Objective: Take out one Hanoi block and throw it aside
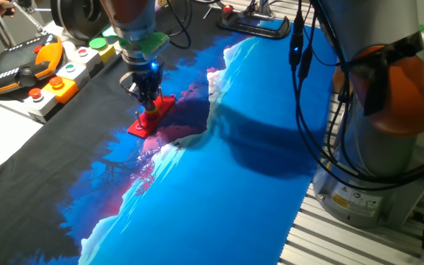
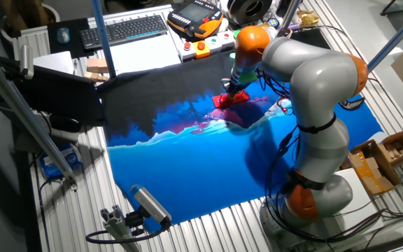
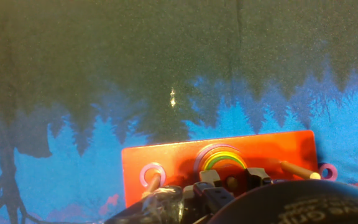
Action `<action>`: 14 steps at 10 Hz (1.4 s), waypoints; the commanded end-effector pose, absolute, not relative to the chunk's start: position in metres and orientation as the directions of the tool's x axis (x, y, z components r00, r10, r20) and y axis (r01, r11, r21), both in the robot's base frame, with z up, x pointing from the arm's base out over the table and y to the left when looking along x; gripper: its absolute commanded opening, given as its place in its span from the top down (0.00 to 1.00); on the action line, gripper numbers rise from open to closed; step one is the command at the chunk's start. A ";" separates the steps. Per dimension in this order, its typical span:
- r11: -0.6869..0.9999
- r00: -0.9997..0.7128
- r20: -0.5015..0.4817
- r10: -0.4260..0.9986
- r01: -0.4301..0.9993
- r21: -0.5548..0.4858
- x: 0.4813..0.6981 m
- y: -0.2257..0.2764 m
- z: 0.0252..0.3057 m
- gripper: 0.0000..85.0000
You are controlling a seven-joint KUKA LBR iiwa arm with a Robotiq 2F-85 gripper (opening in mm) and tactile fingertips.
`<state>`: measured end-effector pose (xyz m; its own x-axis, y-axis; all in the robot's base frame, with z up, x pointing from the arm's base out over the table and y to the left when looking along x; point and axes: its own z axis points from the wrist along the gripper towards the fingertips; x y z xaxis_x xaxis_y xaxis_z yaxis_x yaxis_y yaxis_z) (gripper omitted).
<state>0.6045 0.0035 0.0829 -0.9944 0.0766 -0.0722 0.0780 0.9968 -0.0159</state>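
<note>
Directly below the two-finger gripper [image 3: 229, 182], over the flat red pegged base [image 3: 166, 162], the tiny red ring block sits hidden atop stacked coloured rings [image 3: 219, 159] on the middle peg. The fingers are apart, but their exact spread cannot be determined.

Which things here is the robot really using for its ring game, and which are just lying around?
For the job:
- the tool, low over the rings
- the stacked rings, where the little Hanoi block should sit, hidden from view here
- the red base with pegs

Just lying around:
- orange hand controller
- button box
- keyboard
- blue patterned cloth
</note>
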 end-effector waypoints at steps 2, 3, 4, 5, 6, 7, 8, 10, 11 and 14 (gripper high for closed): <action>0.996 -0.994 -0.071 0.080 0.082 -0.022 0.605 0.003 0.088 0.99; 0.996 -0.994 -0.070 0.080 0.082 -0.026 0.605 0.003 0.091 0.99; 0.996 -0.994 -0.071 0.080 0.082 -0.031 0.604 0.003 0.093 0.99; 0.996 -0.994 -0.069 0.084 0.087 -0.032 0.603 0.003 0.098 0.99; 0.995 -0.994 -0.068 0.091 0.093 -0.030 0.603 0.002 0.103 0.99; 0.995 -0.993 -0.065 0.097 0.099 -0.032 0.602 0.002 0.109 0.99; 0.994 -0.993 -0.065 0.100 0.102 -0.032 0.601 -0.001 0.115 0.99; 0.995 -0.994 -0.060 0.090 0.093 -0.042 0.601 -0.014 0.127 0.99; 0.994 -0.994 -0.058 0.088 0.091 -0.053 0.600 -0.023 0.133 0.99; 0.995 -0.994 -0.062 0.085 0.088 -0.056 0.599 -0.055 0.137 0.99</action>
<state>0.5989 -0.0544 0.1369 -0.9945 0.0841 -0.0625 0.0875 0.9946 -0.0554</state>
